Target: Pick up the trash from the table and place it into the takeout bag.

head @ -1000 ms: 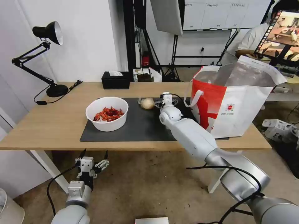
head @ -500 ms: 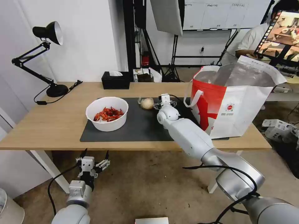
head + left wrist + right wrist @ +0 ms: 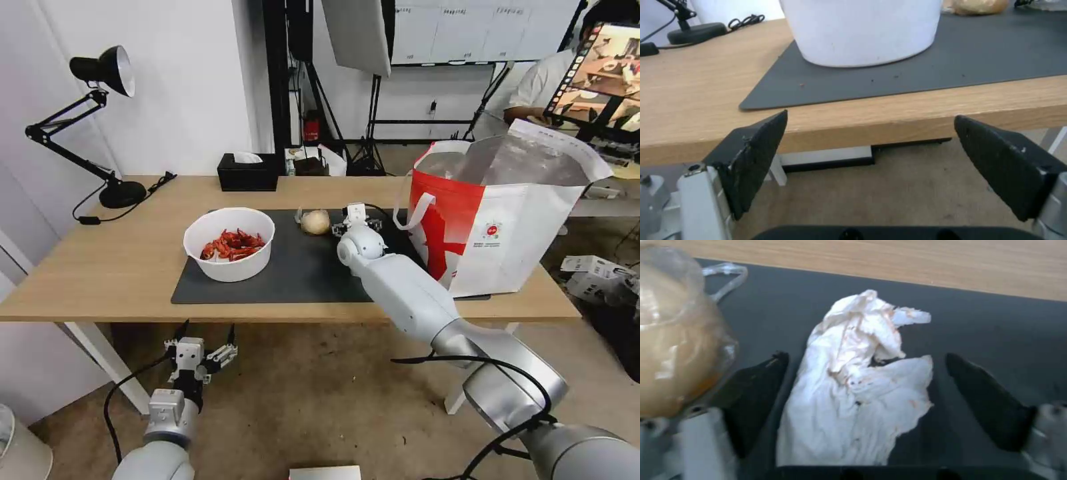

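My right gripper (image 3: 355, 215) reaches over the dark grey mat (image 3: 293, 270), close to the takeout bag (image 3: 497, 220). In the right wrist view it is open (image 3: 867, 386), its black fingers (image 3: 982, 400) straddling a crumpled white tissue (image 3: 862, 380) stained pale orange. The beige plastic-wrapped lump (image 3: 315, 221) lies just beside that gripper (image 3: 675, 340). A white bowl (image 3: 230, 243) of red crayfish shells sits at the mat's left end. My left gripper (image 3: 203, 343) hangs open below the table's front edge (image 3: 871, 156).
A black tissue box (image 3: 248, 172) and a black desk lamp (image 3: 107, 133) stand on the far side of the light-wood table (image 3: 100, 267). The red-and-white bag stands open at the table's right end, foil lining showing. Studio stands and a seated person are behind.
My right gripper has shifted slightly toward the near side of the mat and now straddles the tissue. The left gripper has stayed at about the same height below the table edge.
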### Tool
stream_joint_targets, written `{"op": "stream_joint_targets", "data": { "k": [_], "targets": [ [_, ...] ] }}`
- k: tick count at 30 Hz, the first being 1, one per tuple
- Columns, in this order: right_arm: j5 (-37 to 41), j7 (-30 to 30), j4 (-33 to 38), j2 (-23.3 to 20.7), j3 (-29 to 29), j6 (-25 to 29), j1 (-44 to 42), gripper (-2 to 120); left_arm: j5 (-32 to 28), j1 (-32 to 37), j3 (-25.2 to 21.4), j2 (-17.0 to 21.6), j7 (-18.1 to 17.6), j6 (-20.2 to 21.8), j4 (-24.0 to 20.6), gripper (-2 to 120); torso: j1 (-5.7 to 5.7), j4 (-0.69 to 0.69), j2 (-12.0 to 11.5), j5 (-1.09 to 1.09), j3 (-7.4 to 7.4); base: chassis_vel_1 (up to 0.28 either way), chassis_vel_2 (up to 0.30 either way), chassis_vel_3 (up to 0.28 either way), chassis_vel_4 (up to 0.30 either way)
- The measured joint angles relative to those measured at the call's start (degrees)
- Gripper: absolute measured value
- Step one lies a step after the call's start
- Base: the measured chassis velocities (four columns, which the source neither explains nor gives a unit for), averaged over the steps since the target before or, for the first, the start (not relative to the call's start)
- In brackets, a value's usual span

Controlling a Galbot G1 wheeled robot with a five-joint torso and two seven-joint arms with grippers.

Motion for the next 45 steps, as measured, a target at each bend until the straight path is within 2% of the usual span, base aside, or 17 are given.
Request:
{"op": "stream_joint_targets", "data": {
  "k": [1, 4, 5, 8, 9, 12, 16, 24, 26, 32, 35, 36, 38, 39, 42, 43, 45],
  "targets": [
    [0.0, 0.0, 0.0, 0.0, 0.0, 0.0, 0.0, 89, 0.0, 0.0, 0.0, 0.0, 0.0, 0.0, 0.0, 100, 0.0, 0.0, 0.0, 0.0, 0.0, 0.0, 0.0, 0.0, 0.0],
    [0.4, 0.0, 0.8, -0.2, 0.0, 0.6, -0.7, 76, 0.0, 0.0, 0.2, 0.1, 0.0, 0.0, 0.0, 100, 0.0, 0.01, 0.0, 0.0, 0.0, 0.0, 0.0, 0.0, 0.0],
    [0.4, 0.0, 0.8, -0.2, 0.0, 0.6, -0.7, 76, 0.0, 0.0, 0.2, 0.1, 0.0, 0.0, 0.0, 100, 0.0, 0.01, 0.0, 0.0, 0.0, 0.0, 0.0, 0.0, 0.0],
    [1.0, 0.1, 1.8, -0.5, 0.0, 0.7, -1.4, 61, 0.0, -0.1, 0.6, 0.2, 0.0, 0.1, 0.0, 100, 0.0, 0.01, 0.0, 0.0, -0.01, 0.0, 0.0, 0.0, 0.0],
    [1.0, 0.1, 1.8, -0.5, 0.0, 0.7, -1.4, 61, 0.0, -0.1, 0.6, 0.2, 0.0, 0.1, 0.0, 100, 0.0, 0.01, 0.0, 0.0, -0.01, 0.0, 0.0, 0.0, 0.0],
    [1.2, 0.1, 2.6, -1.0, 0.0, 0.8, -1.9, 44, 0.0, -0.2, 0.9, 0.2, 0.0, 0.1, 0.1, 100, -0.01, 0.01, 0.0, 0.0, -0.01, 0.0, 0.0, 0.0, 0.0],
    [1.3, 0.1, 2.9, -1.1, 0.0, 0.9, -2.1, 36, 0.0, -0.2, 1.1, 0.3, 0.0, 0.1, 0.2, 100, -0.01, 0.01, 0.0, 0.0, -0.01, 0.0, 0.0, 0.0, 0.0],
    [1.6, 0.5, 4.9, -1.5, 0.1, 2.9, -3.4, 4, 0.0, -0.4, 1.9, 0.1, -0.1, 0.1, 0.6, 100, 0.0, 0.0, 0.0, 0.0, 0.01, 0.0, 0.0, 0.0, 0.0],
    [1.0, 0.5, 6.0, -1.9, 0.4, 4.2, -4.0, 0, 0.0, -0.5, 2.0, 0.1, -0.1, 0.1, 0.6, 100, 0.0, 0.0, 0.0, 0.0, 0.01, 0.0, 0.0, 0.0, 0.0],
    [-2.6, 0.4, 11.6, -4.2, 1.1, 8.0, -6.3, 0, 0.1, -0.5, 2.2, 0.1, -0.1, 0.2, 0.6, 100, 0.0, 0.0, 0.0, 0.01, 0.01, 0.0, 0.0, 0.0, 0.0],
    [-5.5, 0.5, 18.9, -7.6, 1.2, 9.9, -8.6, 0, 0.2, -0.5, 2.3, 0.0, -0.1, 0.2, 0.7, 100, 0.0, -0.01, 0.0, 0.01, 0.01, 0.0, 0.0, 0.0, 0.0],
    [-5.5, 0.5, 18.9, -7.6, 1.2, 9.9, -8.6, 0, 0.2, -0.5, 2.3, 0.0, -0.1, 0.2, 0.7, 100, 0.0, -0.01, 0.0, 0.01, 0.01, 0.0, 0.0, 0.0, 0.0],
    [-6.8, 0.6, 25.9, -10.6, 1.4, 10.9, -10.6, 0, 0.2, -0.4, 2.3, -0.2, -0.2, 0.2, 0.5, 100, 0.0, -0.01, 0.0, 0.01, 0.0, 0.0, 0.0, 0.0, 0.0],
    [-6.8, 0.6, 25.9, -10.6, 1.4, 10.9, -10.6, 0, 0.2, -0.4, 2.3, -0.2, -0.2, 0.2, 0.5, 100, 0.0, -0.01, 0.0, 0.01, 0.0, 0.0, 0.0, 0.0, 0.0],
    [-7.5, 0.6, 33.8, -13.5, 2.4, 12.1, -13.7, 0, 0.2, -0.1, 2.2, -0.2, -0.2, 0.2, 0.3, 100, 0.0, 0.0, 0.0, 0.0, 0.0, 0.0, 0.0, 0.0, 0.0],
    [-7.5, 0.6, 33.8, -13.5, 2.4, 12.1, -13.7, 0, 0.2, -0.1, 2.2, -0.2, -0.2, 0.2, 0.3, 100, 0.0, 0.0, 0.0, 0.0, 0.0, 0.0, 0.0, 0.0, 0.0],
    [-8.9, -1.2, 40.5, -15.6, 4.4, 14.1, -17.7, 0, 0.2, 0.2, 1.9, -0.1, -0.3, 0.1, 0.1, 100, 0.0, 0.0, 0.0, 0.01, 0.0, 0.0, 0.0, 0.0, 0.0]
  ]
}}
